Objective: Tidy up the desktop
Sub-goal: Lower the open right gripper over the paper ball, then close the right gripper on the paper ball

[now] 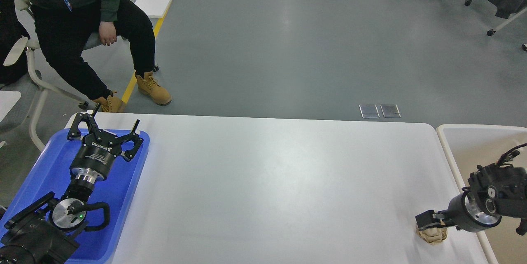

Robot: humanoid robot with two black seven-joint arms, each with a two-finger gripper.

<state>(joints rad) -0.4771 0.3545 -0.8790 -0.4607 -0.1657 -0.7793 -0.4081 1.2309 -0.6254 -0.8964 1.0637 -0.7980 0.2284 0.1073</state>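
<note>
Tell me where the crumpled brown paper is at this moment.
In the head view, the crumpled brown paper lies at the near right corner of the desktop, right under the right gripper and beside the beige bin.

At the desk's near right corner, the right gripper sits over a crumpled brown paper ball; the left gripper hangs spread above the blue tray.

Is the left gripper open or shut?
Open: the left gripper has its two fingers spread wide apart above the blue tray, nothing between them.
</note>
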